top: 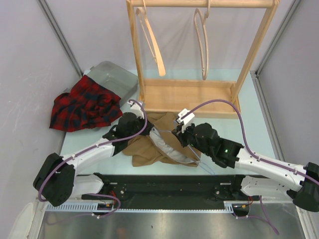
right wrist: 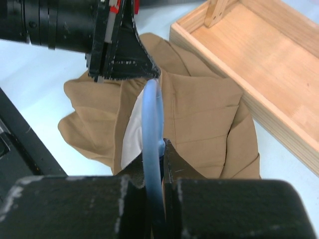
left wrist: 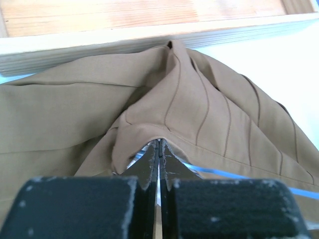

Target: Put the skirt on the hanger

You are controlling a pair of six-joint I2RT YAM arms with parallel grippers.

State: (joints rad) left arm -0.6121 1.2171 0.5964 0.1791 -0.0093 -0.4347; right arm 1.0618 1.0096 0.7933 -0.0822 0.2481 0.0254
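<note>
The pale blue worktop [top: 264, 129] carries a wooden rack [top: 189, 94] at the far side and a red plaid cloth [top: 84, 104] at far left. The tan skirt [top: 144, 149] lies crumpled in the middle, touching the rack's base. The left hand [left wrist: 158, 149] is clamped on a skirt fold. The right hand [right wrist: 162, 147] pinches a blue hanger [right wrist: 152, 109] over the skirt.

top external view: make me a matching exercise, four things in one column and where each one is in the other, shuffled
Things
1. tan fabric skirt
2. red and black plaid cloth
3. pale wooden hangers
4. clear blue plastic hanger

Places
a. hanging from the top bar of the wooden rack
b. at the left, overlapping the grey bin
c. gripped in the right end effector
d. bunched on the table, pinched by the left end effector

Pairs: 1-d, 2-b, 3-a, 4-c
</note>
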